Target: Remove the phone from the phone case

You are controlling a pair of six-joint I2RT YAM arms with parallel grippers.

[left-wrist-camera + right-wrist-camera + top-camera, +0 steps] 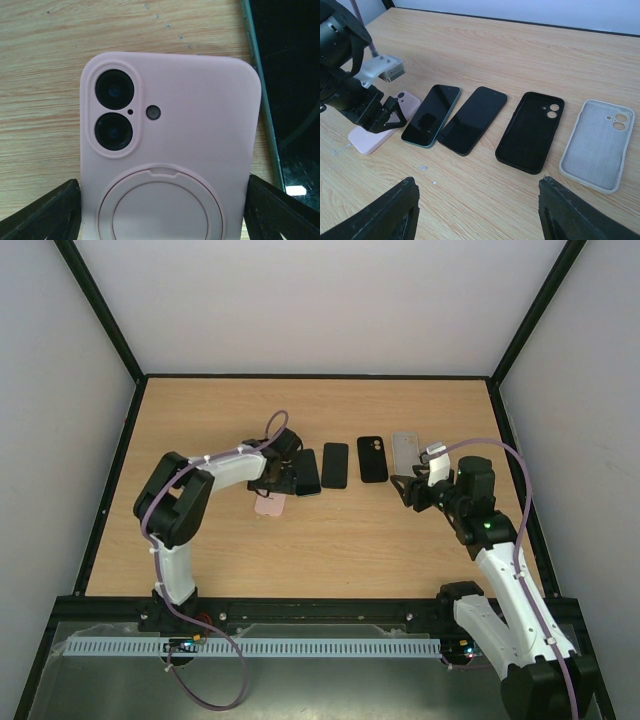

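On the wooden table [200, 420], both arms reach in from the near edge: left arm [185, 495] bent over toward mid-table, right arm [505, 560] off to the right side, likely parked clear until needed. Row of items mid-table, side by side: teal-edged phone [431, 115] and black phone [472, 120], both bare and screen up, then empty black case [531, 131] and empty grey case [599, 145], hollow side up, which reads as pairs already separated. Task item is the pink phone case [200, 125] at the left end of that row, just beside the teal-edged phone, lying back up with its phone [114, 90] inside, lenses showing through the camera cutout; a ring stand [160, 210] sits below them. Left gripper [162, 182] straddles the pink phone case across its width, fingers [45, 215] at the two long edges, probably to pin or lift it so the phone can be pushed out; cannot tell whether the pads press or only sit alongside. Right gripper [415, 490] hovers near the empty grey case, jaws spread, nothing between them. Extraction looks not yet begun, since the phone sits fully seated.
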